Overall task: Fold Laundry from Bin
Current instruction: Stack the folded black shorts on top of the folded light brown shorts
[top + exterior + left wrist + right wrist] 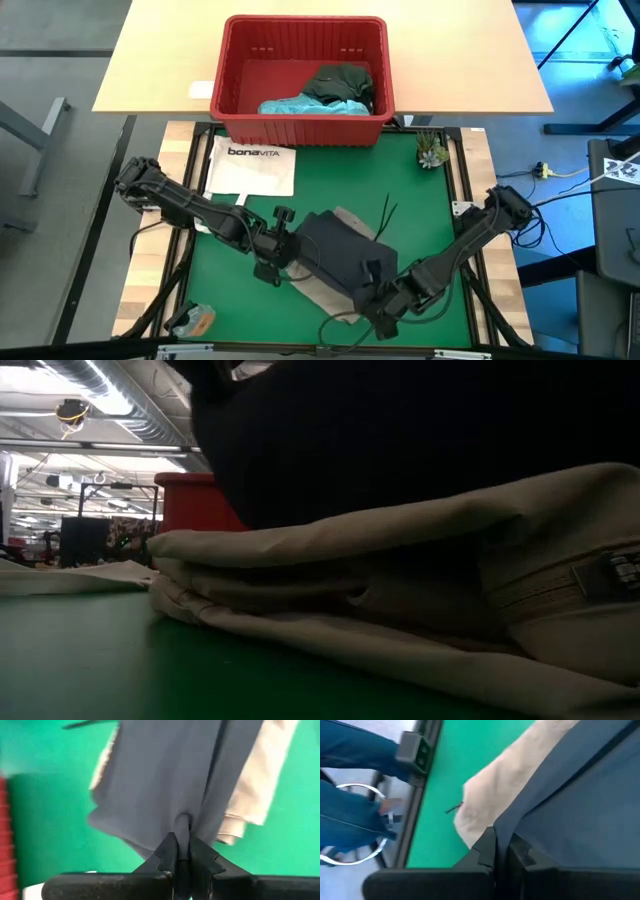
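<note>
both grippers, left [182,851] & right [501,851], pinched onto dark grey garment [335,250], long axis diagonal.

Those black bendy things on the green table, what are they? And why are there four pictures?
They are two robot arms, and each ends in a gripper with two fingers, like a pincher. The left gripper and the right gripper are each shut on an edge of the dark grey garment. It lies on top of a khaki-tan garment on the green table.

The four pictures come from four cameras. One looks straight down from above. One sits at table height, so the tan cloth looks huge. The other two ride on the arms' wrists, so you see the black fingers pinching grey cloth up close.

At the far end stands the red bin with a turquoise garment and a dark green garment inside. A white tote bag lies beside the arms.
</note>
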`<action>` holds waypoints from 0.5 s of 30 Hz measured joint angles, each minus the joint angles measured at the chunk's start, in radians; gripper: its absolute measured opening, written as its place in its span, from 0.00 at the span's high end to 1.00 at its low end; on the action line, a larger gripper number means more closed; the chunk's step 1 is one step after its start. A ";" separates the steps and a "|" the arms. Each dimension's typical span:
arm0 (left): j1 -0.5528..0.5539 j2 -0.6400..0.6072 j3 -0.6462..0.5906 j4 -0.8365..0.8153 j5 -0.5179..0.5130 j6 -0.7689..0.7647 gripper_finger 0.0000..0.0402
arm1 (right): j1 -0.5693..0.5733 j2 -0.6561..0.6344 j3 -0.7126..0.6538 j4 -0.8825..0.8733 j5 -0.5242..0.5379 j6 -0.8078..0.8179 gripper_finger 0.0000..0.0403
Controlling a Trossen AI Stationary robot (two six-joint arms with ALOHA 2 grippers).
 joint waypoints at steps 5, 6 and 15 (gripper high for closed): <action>-0.013 0.000 -0.001 -0.005 0.140 -0.012 0.95 | 0.002 0.051 0.000 0.074 -0.030 0.000 0.96; -0.016 0.000 -0.001 -0.004 0.158 -0.018 0.95 | 0.002 0.059 0.000 0.085 -0.040 0.000 0.96; -0.016 0.000 -0.001 -0.016 0.226 -0.258 0.83 | 0.001 0.083 0.000 0.144 -0.089 0.004 0.95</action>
